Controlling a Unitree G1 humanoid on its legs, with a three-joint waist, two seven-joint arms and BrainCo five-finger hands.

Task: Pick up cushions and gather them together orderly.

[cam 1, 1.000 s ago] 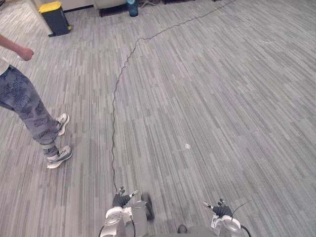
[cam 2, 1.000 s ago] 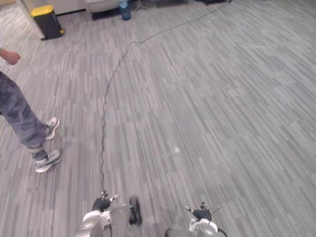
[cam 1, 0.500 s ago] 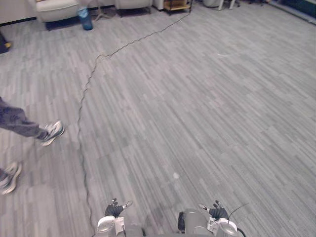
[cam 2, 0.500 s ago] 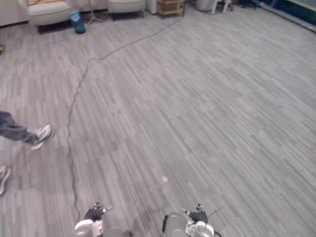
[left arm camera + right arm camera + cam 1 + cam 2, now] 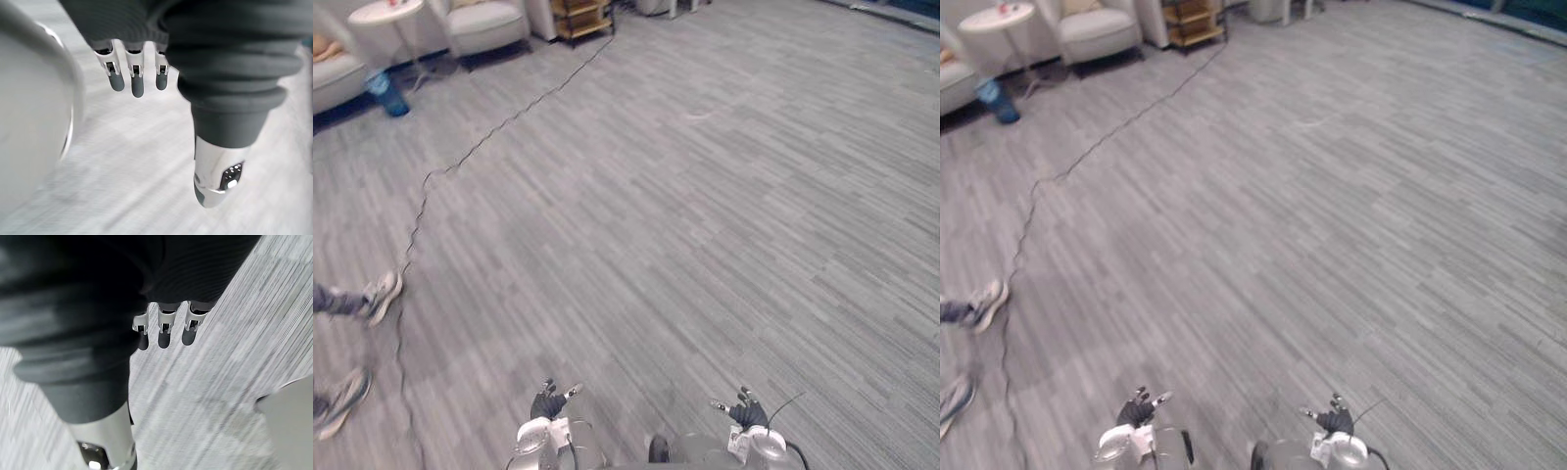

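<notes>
Two grey-and-white sneakers (image 5: 380, 294) of a person stand at the left edge on the grey striped carpet floor (image 5: 705, 196). At upper left, what looks like a tan cushion (image 5: 323, 46) lies on a pale sofa (image 5: 335, 76), near a blue waste bin, a round white side table (image 5: 389, 10) and a white armchair (image 5: 489, 24). At the bottom, the left hand (image 5: 548, 401) and the right hand (image 5: 747, 411) hang over the floor, fingers straight, holding nothing.
</notes>
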